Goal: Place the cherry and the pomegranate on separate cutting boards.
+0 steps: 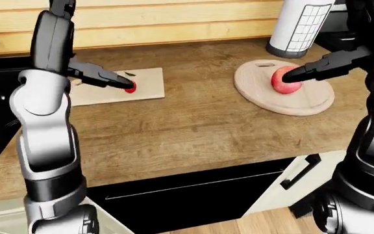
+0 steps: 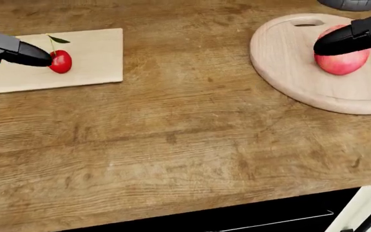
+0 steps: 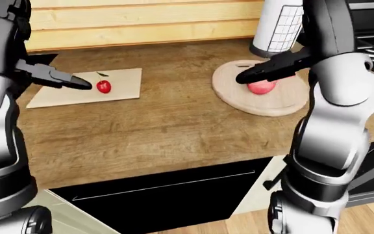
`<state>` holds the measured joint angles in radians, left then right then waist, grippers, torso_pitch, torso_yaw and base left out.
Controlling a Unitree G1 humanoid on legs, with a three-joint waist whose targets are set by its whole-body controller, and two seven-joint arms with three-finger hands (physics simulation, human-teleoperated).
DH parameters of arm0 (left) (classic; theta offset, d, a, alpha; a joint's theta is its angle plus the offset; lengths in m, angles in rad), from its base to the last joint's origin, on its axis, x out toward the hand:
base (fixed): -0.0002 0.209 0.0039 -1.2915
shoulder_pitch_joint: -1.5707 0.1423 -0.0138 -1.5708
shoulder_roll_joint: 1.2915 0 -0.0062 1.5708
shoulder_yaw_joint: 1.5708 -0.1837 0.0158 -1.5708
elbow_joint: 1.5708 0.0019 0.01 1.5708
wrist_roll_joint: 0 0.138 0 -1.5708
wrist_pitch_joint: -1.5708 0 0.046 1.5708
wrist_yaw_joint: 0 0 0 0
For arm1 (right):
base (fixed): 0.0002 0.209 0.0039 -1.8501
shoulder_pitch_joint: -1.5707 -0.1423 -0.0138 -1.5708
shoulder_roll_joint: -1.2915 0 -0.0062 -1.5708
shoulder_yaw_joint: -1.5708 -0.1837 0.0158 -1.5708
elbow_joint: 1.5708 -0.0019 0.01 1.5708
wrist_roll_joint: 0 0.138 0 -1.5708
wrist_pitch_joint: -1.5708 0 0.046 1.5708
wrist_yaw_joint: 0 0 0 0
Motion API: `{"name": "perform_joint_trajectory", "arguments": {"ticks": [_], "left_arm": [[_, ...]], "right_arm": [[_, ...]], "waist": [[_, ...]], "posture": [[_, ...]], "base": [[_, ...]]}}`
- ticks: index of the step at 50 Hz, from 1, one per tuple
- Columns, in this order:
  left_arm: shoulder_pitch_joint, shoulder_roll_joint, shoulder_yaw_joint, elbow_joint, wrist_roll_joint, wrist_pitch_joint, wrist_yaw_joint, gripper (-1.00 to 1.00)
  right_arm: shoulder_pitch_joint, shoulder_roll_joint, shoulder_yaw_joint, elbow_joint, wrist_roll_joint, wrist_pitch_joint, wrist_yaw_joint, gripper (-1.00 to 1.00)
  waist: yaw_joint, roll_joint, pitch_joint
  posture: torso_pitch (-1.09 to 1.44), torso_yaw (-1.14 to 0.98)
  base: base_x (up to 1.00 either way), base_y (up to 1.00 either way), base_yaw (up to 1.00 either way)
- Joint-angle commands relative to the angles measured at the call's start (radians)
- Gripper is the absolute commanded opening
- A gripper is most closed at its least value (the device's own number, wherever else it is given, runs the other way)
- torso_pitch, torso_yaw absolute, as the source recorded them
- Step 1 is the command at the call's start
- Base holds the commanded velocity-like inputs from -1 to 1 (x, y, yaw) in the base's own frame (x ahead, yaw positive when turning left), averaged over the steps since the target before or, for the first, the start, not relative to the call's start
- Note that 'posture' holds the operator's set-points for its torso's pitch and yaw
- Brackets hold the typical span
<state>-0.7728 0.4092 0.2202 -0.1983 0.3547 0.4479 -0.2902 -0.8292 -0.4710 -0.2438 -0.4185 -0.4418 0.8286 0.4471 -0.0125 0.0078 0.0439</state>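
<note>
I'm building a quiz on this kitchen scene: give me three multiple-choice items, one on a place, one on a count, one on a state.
1. Where does the cherry lie?
A. on the rectangular cutting board
B. on the bare counter
C. in the sink

2. How many cutting boards show?
A. one
B. two
C. three

3. How does the pomegranate stand?
A. lifted in the right hand
B. resting on the round cutting board
C. lying on the floor

Key: 1 A, the cherry sits on the pale rectangle; 2 B, one rectangular and one round; 3 B, it rests there, the hand's fingers not closed round it.
</note>
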Motion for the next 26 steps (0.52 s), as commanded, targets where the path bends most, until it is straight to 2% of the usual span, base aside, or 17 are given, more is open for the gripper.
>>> {"name": "perform_joint_trajectory", "arguments": {"ticks": [1,3,5,10,12,15,17,19,26], "left_arm": [[0.005,0.018,0.027,-0.134,-0.038,0.099,-0.011,1.00],[0.031,0.031,0.038,-0.208,-0.060,0.144,-0.013,1.00],[0.090,0.042,0.077,-0.338,-0.088,0.211,-0.027,1.00],[0.182,0.070,0.156,-0.472,-0.161,0.272,-0.011,1.00],[0.230,0.075,0.192,-0.505,-0.190,0.269,0.005,1.00],[0.349,0.059,0.285,-0.574,-0.251,0.250,0.021,1.00],[0.394,0.051,0.305,-0.592,-0.274,0.234,0.030,1.00],[0.470,0.016,0.348,-0.617,-0.306,0.191,0.045,1.00],[0.544,-0.001,0.457,-0.742,-0.407,0.206,0.074,1.00]], "right_arm": [[-0.019,-0.024,-0.008,-0.030,0.032,-0.010,-0.026,1.00],[-0.010,-0.037,-0.015,-0.037,0.054,-0.007,-0.040,1.00],[0.002,-0.059,-0.035,-0.069,0.073,0.017,-0.041,1.00],[0.028,-0.113,-0.078,-0.115,0.127,0.058,-0.053,1.00],[0.042,-0.132,-0.094,-0.127,0.149,0.066,-0.062,1.00],[0.058,-0.170,-0.137,-0.158,0.190,0.094,-0.072,1.00],[0.071,-0.183,-0.151,-0.165,0.213,0.095,-0.086,1.00],[0.101,-0.198,-0.187,-0.195,0.243,0.109,-0.103,1.00],[0.171,-0.258,-0.284,-0.290,0.358,0.167,-0.163,1.00]], "waist": [[0.001,-0.001,-0.024],[0.002,-0.002,-0.022],[0.003,-0.004,-0.020],[0.007,-0.007,-0.014],[0.010,-0.007,-0.012],[0.012,-0.007,-0.011],[0.012,-0.006,-0.009],[0.013,-0.007,-0.008],[0.016,-0.016,-0.004]], "posture": [[0.00,0.00],[0.00,0.00],[0.00,0.00],[0.00,0.00],[0.00,0.00],[0.00,0.00],[0.00,0.00],[0.00,0.00],[0.00,0.00]], "base": [[0.00,0.00,0.00],[0.00,0.00,0.00],[0.00,0.00,0.00],[0.00,0.00,0.00],[0.00,0.00,0.00],[0.00,0.00,0.00],[0.00,0.00,0.00],[0.00,0.00,0.00],[0.00,0.00,0.00]]}}
